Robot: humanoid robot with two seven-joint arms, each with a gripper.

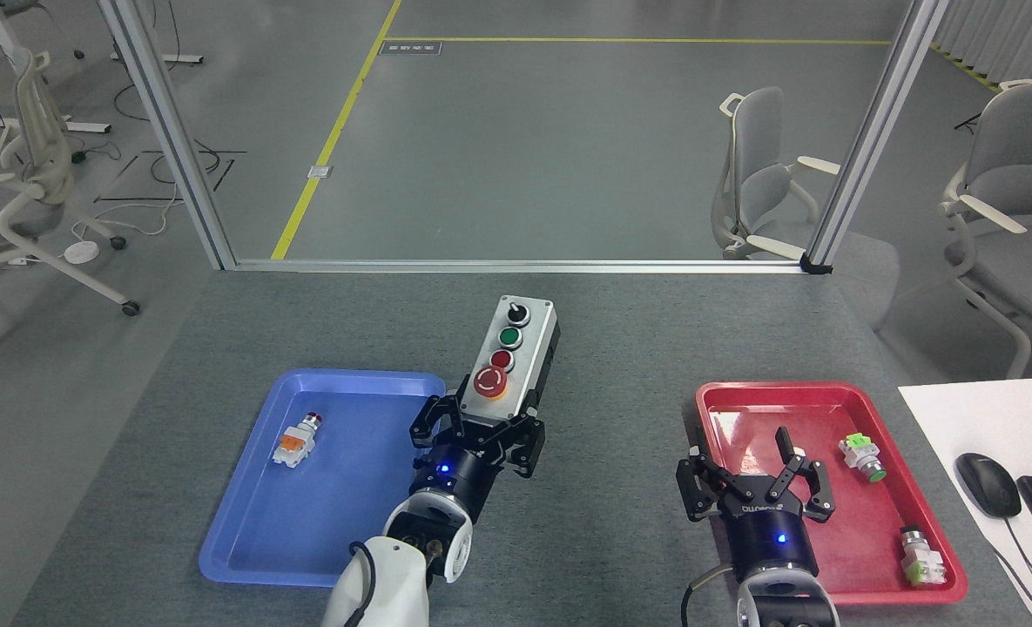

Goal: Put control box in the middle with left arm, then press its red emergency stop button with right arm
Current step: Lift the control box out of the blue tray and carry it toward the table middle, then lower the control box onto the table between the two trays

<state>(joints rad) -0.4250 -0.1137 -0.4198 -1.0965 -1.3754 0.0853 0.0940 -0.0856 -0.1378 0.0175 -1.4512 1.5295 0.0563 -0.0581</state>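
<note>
**Control box held over the middle of the table**

My left gripper is clamped on the near end of the control box, fingers wrapped round both sides. The box is just right of the blue tray, over the bare grey tabletop between that tray and the red tray. The box is held above the table. It points away from me, tilted slightly to the right.

Buttons run in a row on the box's grey face: black knob farthest, then green, small red, and the red emergency stop button on its yellow ring nearest my gripper.

Inside the blue tray, toward its far left, lies a small loose switch with an orange body and a red cap.

My right gripper hovers well right of the blue tray, over the near left corner of the red tray, fingers spread wide, holding nothing. Two green-tipped switches lie in the red tray.
</note>
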